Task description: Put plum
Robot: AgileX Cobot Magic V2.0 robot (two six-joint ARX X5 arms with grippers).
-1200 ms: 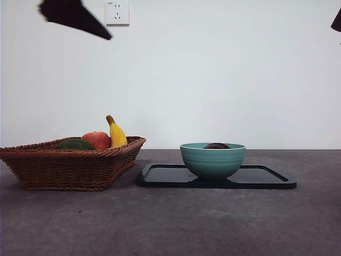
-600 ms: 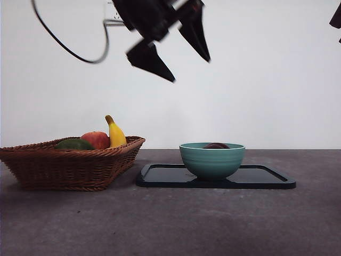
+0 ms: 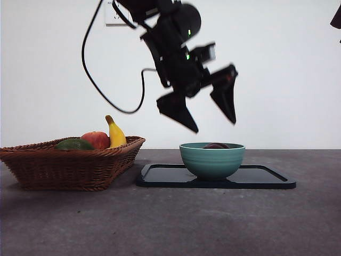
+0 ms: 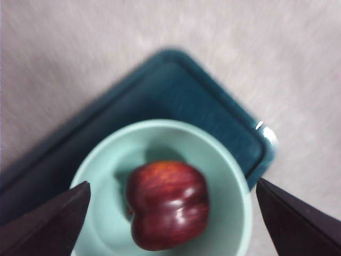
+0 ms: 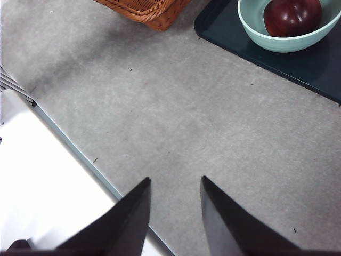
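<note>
The plum (image 3: 216, 145) lies inside a teal bowl (image 3: 212, 160), and only its dark top shows over the rim in the front view. In the left wrist view the plum (image 4: 168, 205) is glossy dark red in the bowl (image 4: 229, 176), directly below my left gripper (image 4: 173, 184). That left gripper (image 3: 214, 126) hangs open a short way above the bowl, holding nothing. My right gripper (image 5: 176, 180) waits open over bare table, far from the bowl (image 5: 256, 32) and the plum (image 5: 293, 16).
The bowl stands on a black tray (image 3: 266, 178). A wicker basket (image 3: 69, 165) at the left holds a red apple (image 3: 97, 140), a banana (image 3: 116, 133) and a dark green fruit (image 3: 74, 144). The waiting arm shows as a black tip (image 3: 337, 18).
My left arm has swung in from the upper left and come down to just above the bowl, jaws open. The plum, bowl and basket have not moved.
</note>
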